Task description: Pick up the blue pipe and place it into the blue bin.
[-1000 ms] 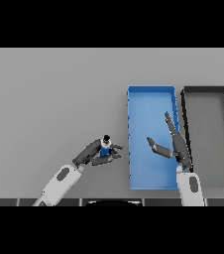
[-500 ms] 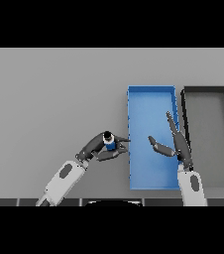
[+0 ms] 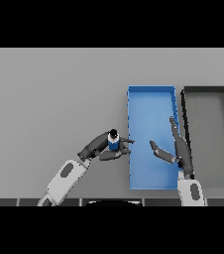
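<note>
The left hand (image 3: 104, 148) has its fingers and thumb curled round the blue pipe (image 3: 113, 143), a short blue piece with a dark top end, and holds it just beside the left wall of the blue bin (image 3: 151, 101), outside the bin and over the grey counter (image 3: 49, 99). The fingertips of that hand reach to about the bin's left wall; whether they touch it I cannot tell from this view. The pipe appears to stand roughly upright in the grasp, though it is small here and hard to judge. The right hand (image 3: 179, 149) is spread, fingers straight and thumb held out to the left, above the lower right part of the bin, over its blue floor. Just beside the blue bin, to its right, stands a black bin (image 3: 205, 90) with a grey floor, the two walls close together.
</note>
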